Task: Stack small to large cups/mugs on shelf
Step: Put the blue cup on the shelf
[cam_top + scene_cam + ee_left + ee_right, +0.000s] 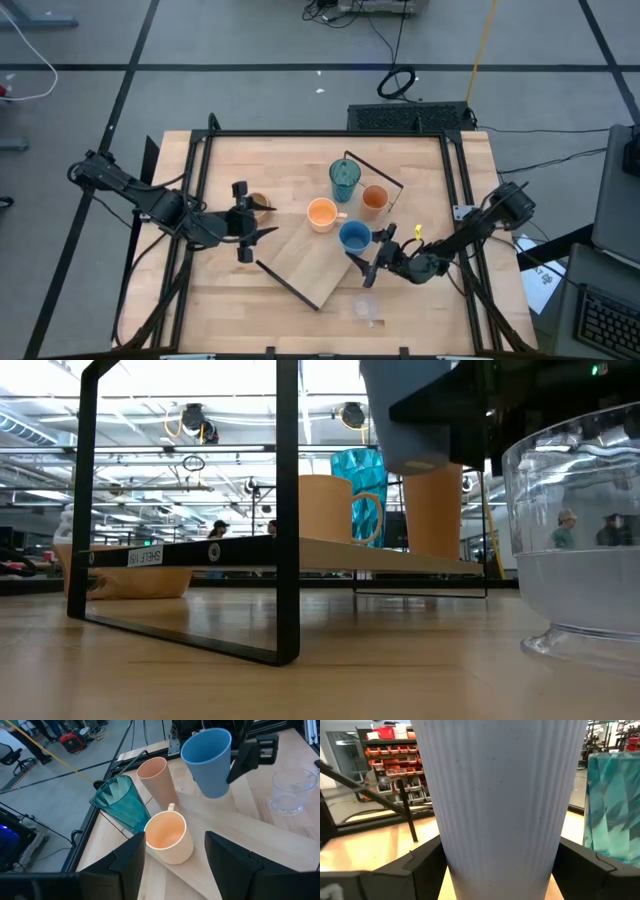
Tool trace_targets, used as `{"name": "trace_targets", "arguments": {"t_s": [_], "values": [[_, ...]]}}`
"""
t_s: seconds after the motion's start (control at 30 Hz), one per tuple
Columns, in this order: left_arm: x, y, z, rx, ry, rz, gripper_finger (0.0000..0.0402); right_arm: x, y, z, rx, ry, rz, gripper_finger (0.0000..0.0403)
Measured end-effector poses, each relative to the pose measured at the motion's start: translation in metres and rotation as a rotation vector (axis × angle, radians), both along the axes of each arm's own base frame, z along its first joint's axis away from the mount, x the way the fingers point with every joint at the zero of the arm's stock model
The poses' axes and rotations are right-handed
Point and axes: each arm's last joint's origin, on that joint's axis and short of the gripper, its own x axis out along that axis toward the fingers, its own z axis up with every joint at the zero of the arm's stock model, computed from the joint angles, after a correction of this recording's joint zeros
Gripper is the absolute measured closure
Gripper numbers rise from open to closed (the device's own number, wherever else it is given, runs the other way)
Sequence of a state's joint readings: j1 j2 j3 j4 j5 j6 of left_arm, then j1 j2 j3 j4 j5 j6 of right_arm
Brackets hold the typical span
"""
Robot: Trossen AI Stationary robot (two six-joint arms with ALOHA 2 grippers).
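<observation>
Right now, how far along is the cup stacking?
Done: teal tumbler, orange cup and orange mug stand on the shelf, unstacked. In hand: right hand holds the blue cup. Left: clear cup and tan mug on the table.

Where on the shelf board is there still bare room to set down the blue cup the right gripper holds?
The light-wood shelf board is bare across its half nearest the left gripper, below the orange handled mug. Its other end is crowded: teal translucent tumbler, tall orange cup, mug. The right gripper holds the blue plastic cup there.
</observation>
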State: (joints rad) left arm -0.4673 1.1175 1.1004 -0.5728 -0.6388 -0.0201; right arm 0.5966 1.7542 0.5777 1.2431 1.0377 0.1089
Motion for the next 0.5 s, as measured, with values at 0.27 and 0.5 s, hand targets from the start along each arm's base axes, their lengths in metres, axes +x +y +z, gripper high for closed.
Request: {"name": "trace_targets", "arguments": {"t_s": [0.27,0.5], "values": [[0.000,0.000,0.000,0.006,0.001,-0.003,0.0195,0.006,-0.003,-0.022,-0.006,0.033,-0.021,0.0110],[0.000,0.000,0.000,0.006,0.001,-0.003,0.0195,0.008,-0.006,-0.035,-0.001,0.058,-0.036,0.0110]]}}
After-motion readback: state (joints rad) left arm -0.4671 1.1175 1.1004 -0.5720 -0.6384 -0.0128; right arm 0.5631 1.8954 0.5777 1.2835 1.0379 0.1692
